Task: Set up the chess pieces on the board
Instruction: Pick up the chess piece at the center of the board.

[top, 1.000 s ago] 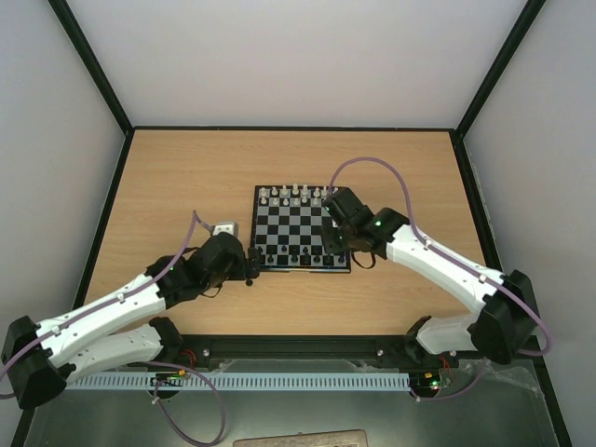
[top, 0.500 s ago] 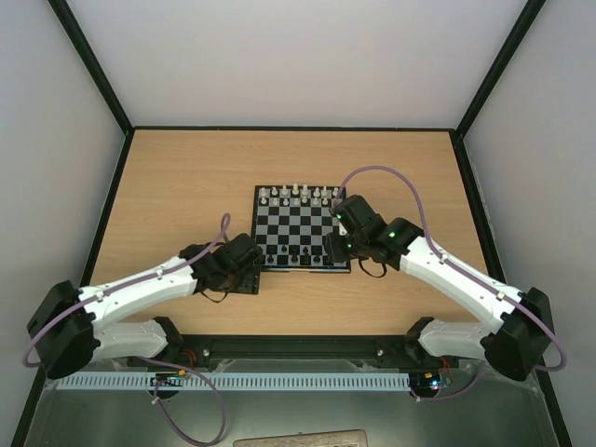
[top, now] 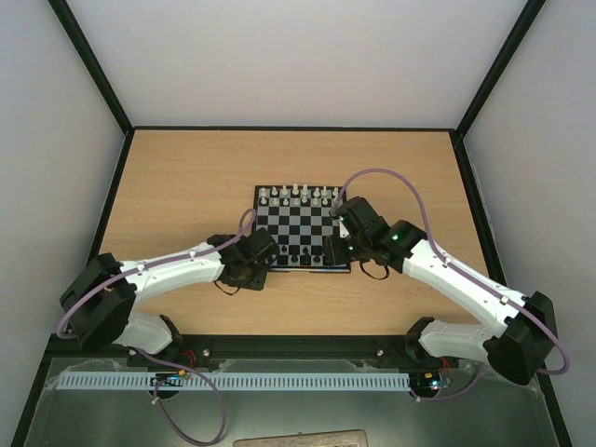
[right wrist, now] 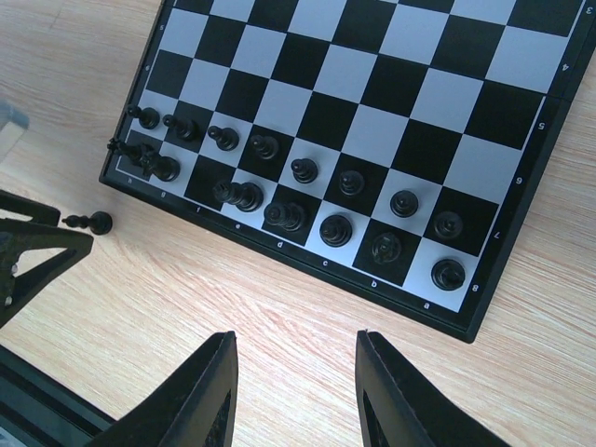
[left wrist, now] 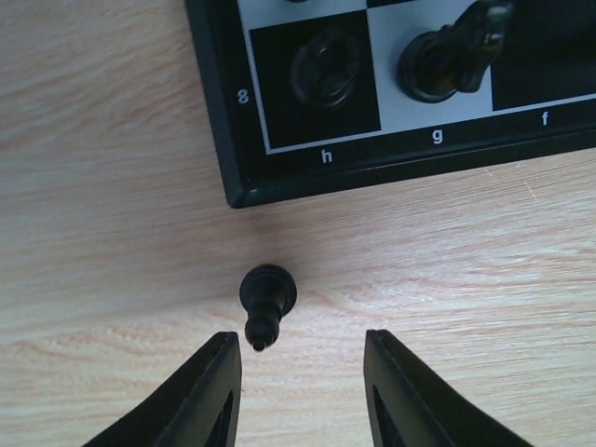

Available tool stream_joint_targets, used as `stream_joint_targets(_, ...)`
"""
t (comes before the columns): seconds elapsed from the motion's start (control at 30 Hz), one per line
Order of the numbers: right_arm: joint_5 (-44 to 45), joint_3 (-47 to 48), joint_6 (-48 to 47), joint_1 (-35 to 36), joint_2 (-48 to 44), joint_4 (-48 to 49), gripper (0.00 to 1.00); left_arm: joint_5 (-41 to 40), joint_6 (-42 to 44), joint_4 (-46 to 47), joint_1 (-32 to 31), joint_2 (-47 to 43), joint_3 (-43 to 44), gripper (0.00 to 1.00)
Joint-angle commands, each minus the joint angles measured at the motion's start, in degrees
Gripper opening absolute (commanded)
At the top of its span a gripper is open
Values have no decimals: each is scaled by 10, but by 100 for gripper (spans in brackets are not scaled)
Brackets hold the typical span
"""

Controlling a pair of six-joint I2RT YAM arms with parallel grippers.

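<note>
The board [top: 300,222] lies mid-table, with white pieces along its far edge and black chess pieces [right wrist: 337,229] in two rows along its near edge. One loose black piece [left wrist: 268,300] rests on the wood just off the board's near left corner [left wrist: 235,191]; whether it stands or lies I cannot tell. My left gripper [left wrist: 303,346] hovers right over it, open, with the piece ahead of the left fingertip [left wrist: 226,352] and not between the jaws. My right gripper [right wrist: 296,343] is open and empty over the wood beside the board's near edge. The loose piece [right wrist: 90,222] also shows in the right wrist view.
The board's dark border [right wrist: 279,250] stands slightly raised above the wooden table [top: 186,186]. Black frame rails [top: 112,200] edge the table, with white walls behind. The left gripper's fingers [right wrist: 37,253] show at the left of the right wrist view.
My left arm has swung right to the board's near left corner and its jaws have narrowed. The right gripper has drawn back a little towards the board's near right edge.
</note>
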Motion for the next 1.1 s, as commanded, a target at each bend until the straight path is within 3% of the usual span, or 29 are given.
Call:
stream_joint_targets(0.0,-10,-12,-7,-2,-17,-7,35,-16,16,-8,6,23,17,37)
stream_joint_targets(0.3,-14,-15,-9,-2,-20,-5,35,-24,27,-11,22,32,15,31)
stream_joint_targets(0.8,-11,-18,-10,-2,-20,-5,35,1,35,-10,28,42,18,3)
stream_joint_targets(1.07,-8,-17,-9,-2,-20,-5,35,-7,69,-93,16,55,146,2)
